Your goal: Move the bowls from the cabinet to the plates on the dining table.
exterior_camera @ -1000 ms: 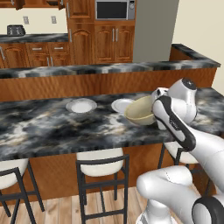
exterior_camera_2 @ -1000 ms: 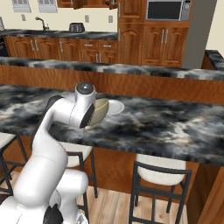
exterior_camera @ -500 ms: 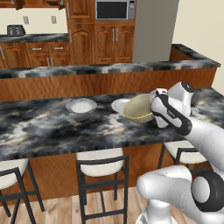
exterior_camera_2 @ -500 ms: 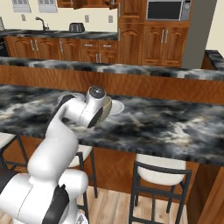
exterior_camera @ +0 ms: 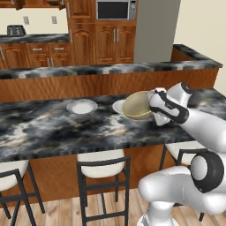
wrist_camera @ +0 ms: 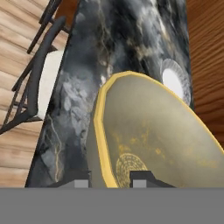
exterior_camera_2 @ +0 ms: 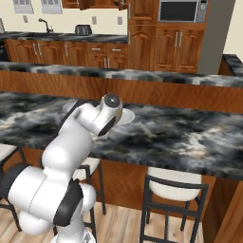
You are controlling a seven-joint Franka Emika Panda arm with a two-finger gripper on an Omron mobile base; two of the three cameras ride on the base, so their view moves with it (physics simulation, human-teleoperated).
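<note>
My arm rises from its base, bends at the elbow and reaches forward and to the left, the forearm roughly level. The wrist is turned so the gripper points sideways rather than down. In the hand view my two finger tips sit close together, pinching the rim of the pale bowl, which is tilted.

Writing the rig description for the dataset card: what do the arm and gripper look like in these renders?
Glossy white rounded arm segments with dark grey-black joint bands and round dark caps at the joints, on a bulbous white base. The gripper has small dark jaws with pale grey square pads. No cables show.
</note>
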